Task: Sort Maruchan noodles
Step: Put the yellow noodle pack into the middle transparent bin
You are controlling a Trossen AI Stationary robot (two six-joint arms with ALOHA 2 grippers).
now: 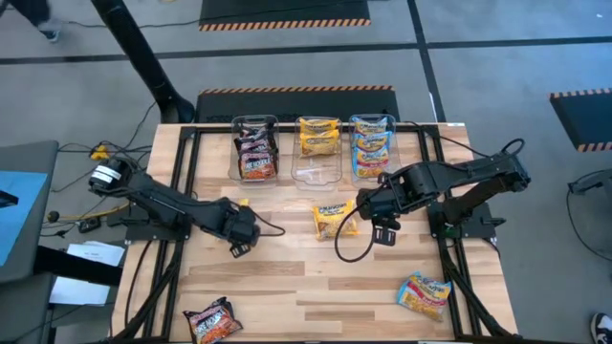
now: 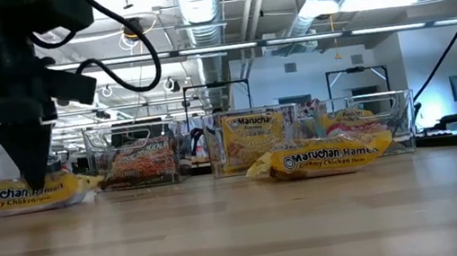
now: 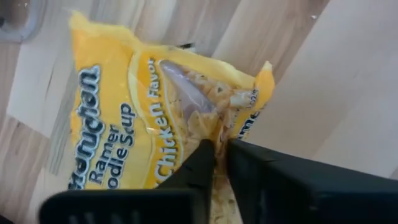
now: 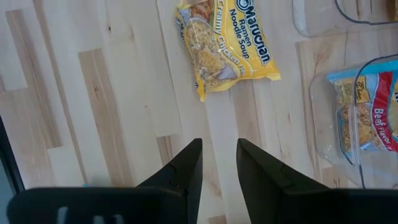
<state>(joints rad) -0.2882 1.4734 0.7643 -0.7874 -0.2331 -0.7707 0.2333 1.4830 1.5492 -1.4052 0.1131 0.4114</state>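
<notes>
Pinching a yellow packet [image 3: 155, 112] at its edge, the left gripper [image 1: 239, 227] works mid-table; next comes a lift toward the middle tub [image 1: 317, 143]. The right gripper [image 1: 384, 229], jaws narrowly parted and empty, hovers beside another yellow packet [image 1: 332, 220] on the wooden table [image 1: 316, 287], a lab beyond.

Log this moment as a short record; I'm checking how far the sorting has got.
left hand: shut on the held yellow packet, pinching its edge
right hand: open, empty, over bare table near the loose yellow packet
other loose packets: blue-pink packet, maroon packet
clear tubs: three, one colouring in each
</notes>
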